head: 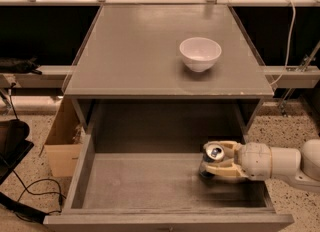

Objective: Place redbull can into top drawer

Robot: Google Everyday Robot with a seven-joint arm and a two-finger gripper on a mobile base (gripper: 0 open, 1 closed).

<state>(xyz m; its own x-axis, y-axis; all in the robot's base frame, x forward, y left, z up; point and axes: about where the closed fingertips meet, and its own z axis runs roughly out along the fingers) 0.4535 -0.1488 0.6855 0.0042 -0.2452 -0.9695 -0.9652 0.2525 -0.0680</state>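
Observation:
The top drawer (150,186) is pulled out wide below the grey tabletop, its flat grey bottom bare on the left. The redbull can (214,157) stands upright at the drawer's right side, its silver pull-tab top facing up. My gripper (216,162) reaches in from the right over the drawer's right wall, and its cream fingers (227,173) are opening at the can. The can's base is at or just above the drawer bottom; I cannot tell which.
A white bowl (200,53) sits on the grey tabletop (130,51) at the right of centre. A cardboard box (62,141) stands on the floor left of the drawer. Cables (30,196) lie on the floor at the lower left.

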